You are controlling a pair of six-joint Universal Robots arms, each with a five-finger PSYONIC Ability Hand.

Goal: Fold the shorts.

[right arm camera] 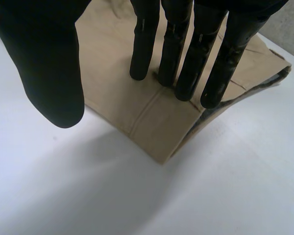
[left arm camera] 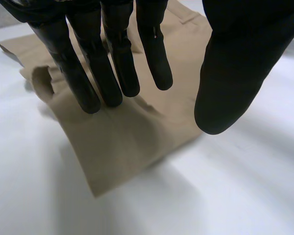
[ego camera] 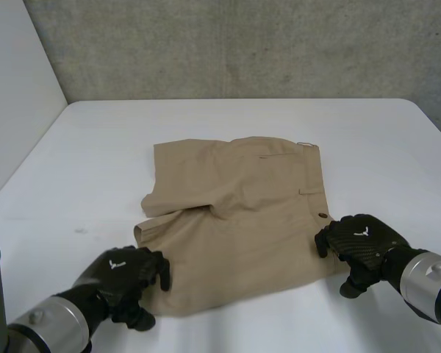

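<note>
Touching shorts (ego camera: pixel 239 213) near corners: left hand (ego camera: pixel 121 276), right hand (ego camera: pixel 360 243).

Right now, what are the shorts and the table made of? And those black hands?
The shorts look like tan woven cloth, matte, with stitched seams and soft creases; probably cotton. The table looks hard, smooth, white, faintly shiny; maybe laminate. The left hand and right hand look like black plastic or rubber, slightly glossy.

The left hand (ego camera: pixel 121 279) and right hand (ego camera: pixel 364 243) are black, each with a small white emblem (ego camera: pixel 118 264) on its back, on rounded grey wrists (ego camera: pixel 425 283).
</note>
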